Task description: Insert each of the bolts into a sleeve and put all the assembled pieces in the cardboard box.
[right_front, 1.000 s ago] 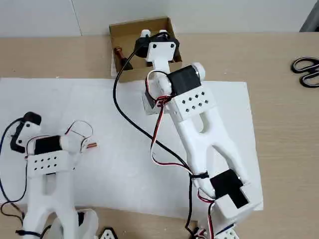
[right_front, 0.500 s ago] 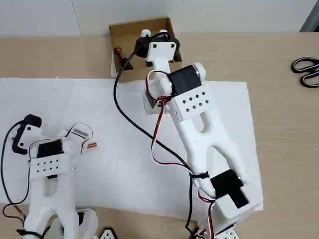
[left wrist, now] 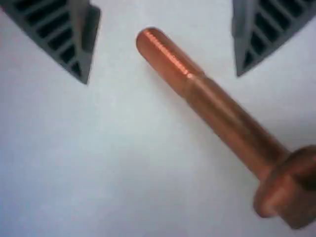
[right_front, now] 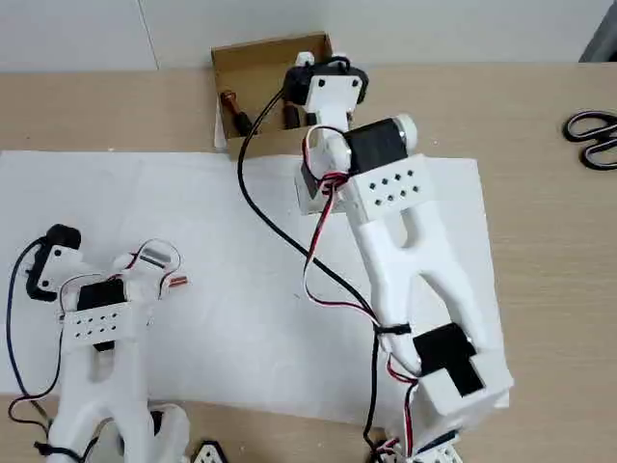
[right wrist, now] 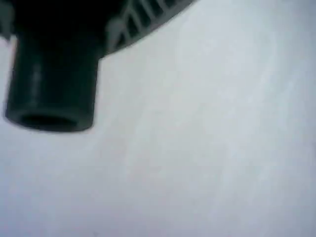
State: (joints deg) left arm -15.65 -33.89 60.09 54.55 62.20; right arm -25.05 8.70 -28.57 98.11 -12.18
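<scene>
A copper bolt (left wrist: 217, 118) lies loose on the white paper, its threaded tip between the spread fingers of my open left gripper (left wrist: 162, 73). In the high view this bolt (right_front: 177, 282) sits just right of the left gripper (right_front: 159, 272) at the lower left. My right gripper (right_front: 313, 79) hangs over the white paper just in front of the cardboard box (right_front: 265, 48) and is shut on a black sleeve (right wrist: 49, 84), which sticks out below a ribbed finger (right wrist: 143, 19). Two assembled pieces (right_front: 233, 108) (right_front: 290, 114) lie inside the box.
A white paper sheet (right_front: 241, 309) covers the middle of the wooden table. Scissors (right_front: 593, 135) lie at the far right edge. A black cable (right_front: 280, 241) loops from the right arm across the paper.
The right arm has shifted right over the box, uncovering a second piece inside. The left arm has drawn back slightly toward the front edge; the bolt has not moved.
</scene>
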